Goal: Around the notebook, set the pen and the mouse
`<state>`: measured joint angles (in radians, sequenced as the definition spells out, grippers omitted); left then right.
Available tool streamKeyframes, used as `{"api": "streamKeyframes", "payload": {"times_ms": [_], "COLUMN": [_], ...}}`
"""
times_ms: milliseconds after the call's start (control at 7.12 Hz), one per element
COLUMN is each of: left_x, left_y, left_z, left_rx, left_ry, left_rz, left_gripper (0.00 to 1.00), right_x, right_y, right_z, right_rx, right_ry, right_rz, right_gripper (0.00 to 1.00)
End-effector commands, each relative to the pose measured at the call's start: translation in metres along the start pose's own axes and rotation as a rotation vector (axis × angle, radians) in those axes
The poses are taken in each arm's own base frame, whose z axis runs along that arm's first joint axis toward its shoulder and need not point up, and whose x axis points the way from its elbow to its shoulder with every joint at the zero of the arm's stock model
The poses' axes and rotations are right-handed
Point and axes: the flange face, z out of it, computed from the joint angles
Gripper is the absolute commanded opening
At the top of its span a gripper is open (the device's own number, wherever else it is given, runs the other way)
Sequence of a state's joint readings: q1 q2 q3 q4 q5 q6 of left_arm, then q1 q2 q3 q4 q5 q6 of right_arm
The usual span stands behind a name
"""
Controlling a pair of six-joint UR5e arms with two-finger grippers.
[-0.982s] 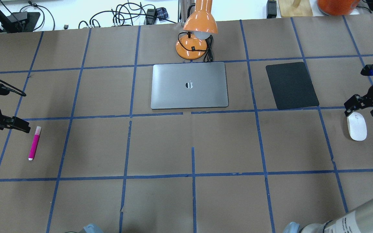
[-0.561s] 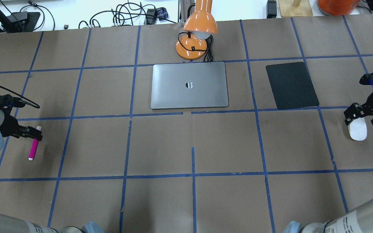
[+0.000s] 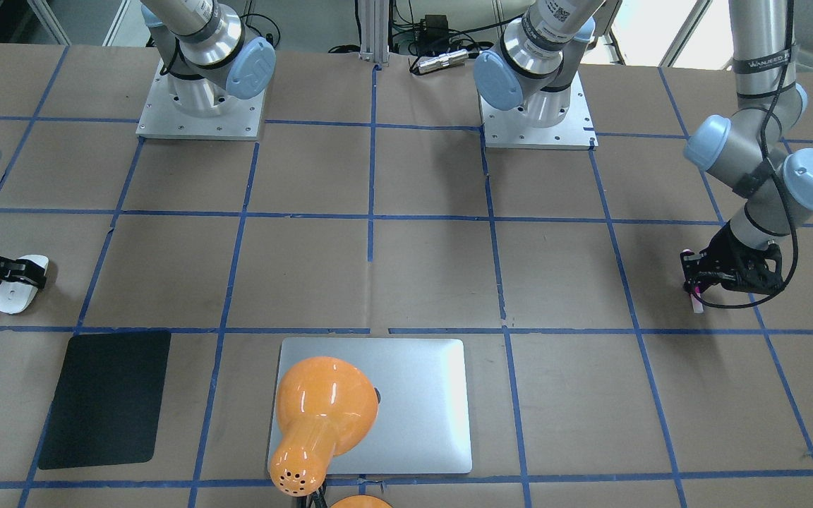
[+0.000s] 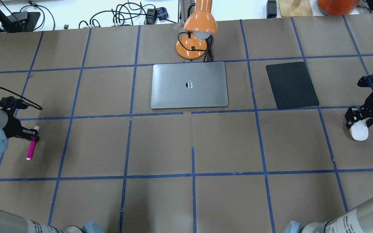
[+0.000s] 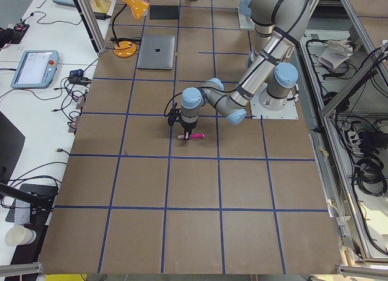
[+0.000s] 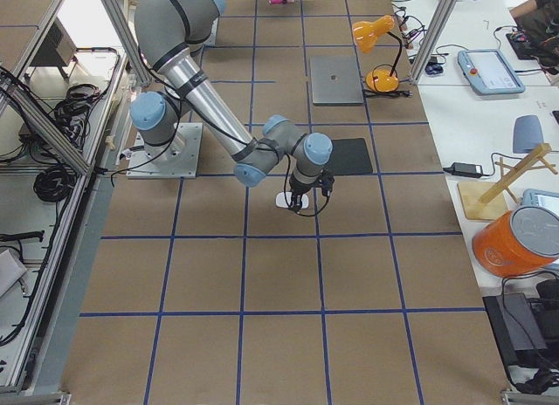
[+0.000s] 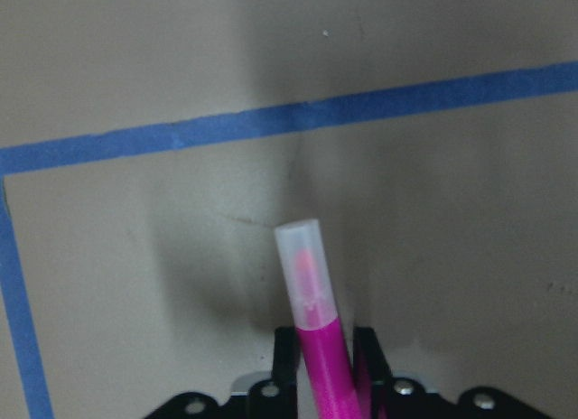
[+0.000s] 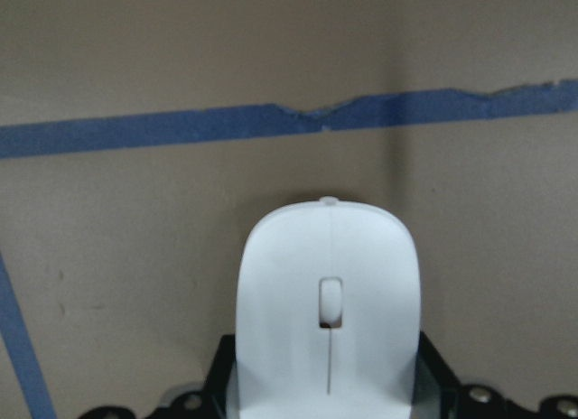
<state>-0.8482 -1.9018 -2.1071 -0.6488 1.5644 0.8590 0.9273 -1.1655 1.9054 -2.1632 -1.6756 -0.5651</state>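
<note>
At the desk's (image 4: 193, 145) opposite ends, the left gripper (image 4: 33, 135) was closing around the pen (image 4: 30, 150) and the right gripper (image 4: 358, 120) clamped the mouse (image 4: 358, 132), both apparently unlifted, far from the notebook (image 4: 189, 94).

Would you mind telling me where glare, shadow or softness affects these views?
Exterior front-facing: strong glare whitens much of the notebook and streaks the orange lamp. Overhead exterior: the strip beyond the table is overexposed. Left wrist-mounted: soft focus, a broad shadow beside the pen. Right wrist-mounted: the mouse looks slightly soft.
</note>
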Motion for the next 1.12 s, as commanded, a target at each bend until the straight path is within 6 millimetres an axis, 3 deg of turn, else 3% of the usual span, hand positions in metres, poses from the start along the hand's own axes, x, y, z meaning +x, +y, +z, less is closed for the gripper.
{"api": "streamKeyframes", "payload": {"times_ms": [0,281,421,561,702,842,982], "left_x": [0.0,0.003,0.014,0.039,0.067,0.098,0.126], "left_y": [0.0,-0.002,-0.002,-0.01,-0.02,-0.029,-0.029], "left_z": [0.001,-0.015,-0.022,-0.034,-0.041,-0.045,-0.041], "left_rx": [-0.001,-0.008,-0.027,-0.039,-0.044,-0.042,-0.055], "left_ry": [0.003,0.0,0.018,0.027,0.026,0.023,0.028], "left_rz": [0.0,-0.036,-0.178,-0.258,-0.361,-0.441,-0.519], "left_gripper": [0.0,0.0,0.0,0.0,0.0,0.0,0.0], "right_x": [-0.015,-0.108,-0.141,-0.186,-0.212,-0.216,-0.217], "right_y": [-0.014,-0.057,-0.077,-0.109,-0.138,-0.155,-0.157], "right_z": [-0.054,-0.107,-0.096,-0.091,-0.096,-0.078,-0.071], "right_rx": [0.043,0.05,0.052,0.079,0.094,0.053,0.041], "right_ry": [0.023,0.043,0.028,0.036,0.045,0.037,0.035], "right_rz": [0.041,-0.013,-0.023,-0.092,-0.131,-0.144,-0.151], "right_gripper": [0.02,0.02,0.02,0.02,0.03,0.04,0.06]}}
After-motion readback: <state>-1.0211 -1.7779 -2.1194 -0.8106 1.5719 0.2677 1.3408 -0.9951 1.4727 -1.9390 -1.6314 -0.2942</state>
